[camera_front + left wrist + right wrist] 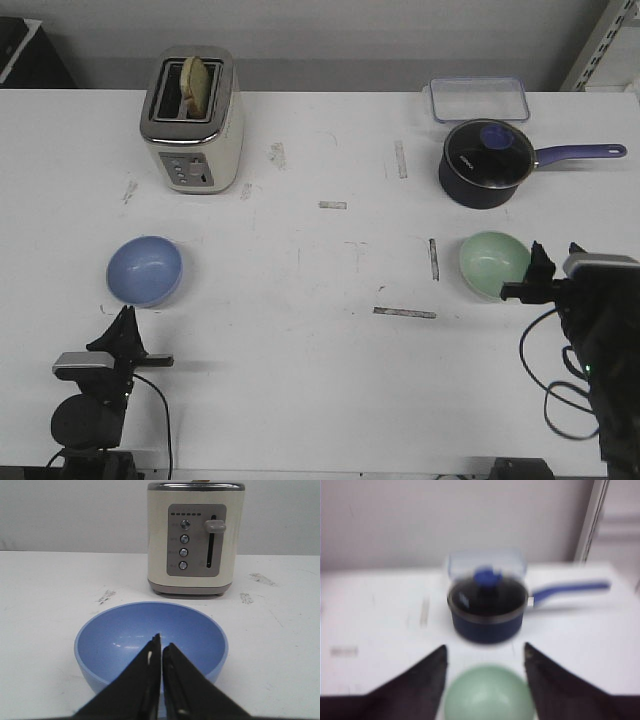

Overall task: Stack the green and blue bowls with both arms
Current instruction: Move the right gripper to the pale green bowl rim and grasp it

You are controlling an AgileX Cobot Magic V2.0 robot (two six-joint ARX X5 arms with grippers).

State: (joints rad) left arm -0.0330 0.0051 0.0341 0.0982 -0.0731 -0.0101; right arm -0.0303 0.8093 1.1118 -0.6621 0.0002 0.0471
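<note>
The light blue bowl point(145, 270) sits upright on the white table at the left, and the pale green bowl point(494, 264) sits upright at the right. My left gripper point(125, 318) is shut and empty, just short of the blue bowl's near rim. In the left wrist view its tips point(161, 644) point into the blue bowl point(125, 635). My right gripper point(557, 252) is open at the green bowl's right side. In the blurred right wrist view the green bowl point(489, 695) lies between and below the spread fingers of the gripper point(485, 650), not touched.
A cream toaster point(192, 122) with toast stands at the back left, also in the left wrist view point(195, 535). A dark blue lidded saucepan point(485, 163) with a long handle stands just behind the green bowl. A clear lidded container point(478, 99) is behind it.
</note>
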